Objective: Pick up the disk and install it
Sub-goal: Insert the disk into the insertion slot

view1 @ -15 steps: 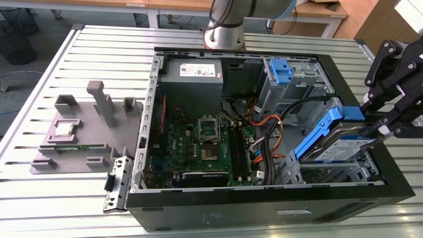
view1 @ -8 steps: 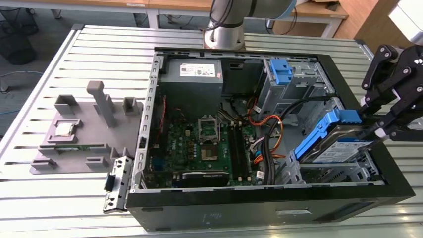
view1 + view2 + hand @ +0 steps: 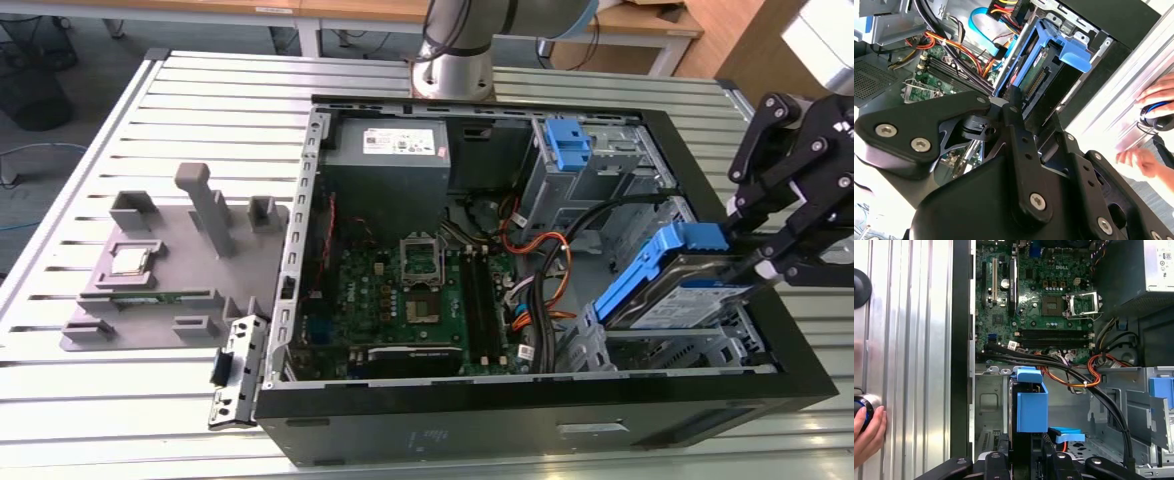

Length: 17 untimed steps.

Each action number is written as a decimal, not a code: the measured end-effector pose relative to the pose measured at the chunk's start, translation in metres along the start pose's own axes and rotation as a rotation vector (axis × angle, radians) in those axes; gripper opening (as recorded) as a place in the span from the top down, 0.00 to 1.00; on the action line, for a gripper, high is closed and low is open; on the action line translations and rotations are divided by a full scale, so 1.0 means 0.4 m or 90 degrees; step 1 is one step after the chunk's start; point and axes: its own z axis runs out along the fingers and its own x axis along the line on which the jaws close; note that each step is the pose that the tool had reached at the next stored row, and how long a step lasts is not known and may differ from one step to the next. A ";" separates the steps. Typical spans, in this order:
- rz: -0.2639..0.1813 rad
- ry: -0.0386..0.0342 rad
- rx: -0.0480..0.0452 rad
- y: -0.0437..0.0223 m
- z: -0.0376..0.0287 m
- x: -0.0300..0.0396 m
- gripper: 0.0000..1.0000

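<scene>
The black metal pincer (image 3: 763,266) is pinching the rectangular silver metal disk with the blue plastic bracket (image 3: 674,290) by one end. This is probably leaving the other end free to enter a slot. The disk is hanging tilted, not flat, at the exterior view's right side of the open black computer case (image 3: 534,425), just above the silver metal drive cage (image 3: 667,352). The tilt is likely helping it to line up with the cage and to stay clear of the bundle of black and orange cables (image 3: 1054,362) that is running just beside it. Further in, the green motherboard (image 3: 400,300) is lying well apart. The case is lying on its side on the ribbed aluminium table (image 3: 200,90), so its inside is facing up. A person's hand (image 3: 869,432) is resting on the table outside the case.
</scene>
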 end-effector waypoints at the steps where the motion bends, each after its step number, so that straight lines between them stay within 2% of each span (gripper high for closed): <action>1: 0.000 0.0000 0.0000 0.000 0.002 0.000 0.65; 17: 0.000 0.0000 0.0000 -0.001 0.020 0.002 0.65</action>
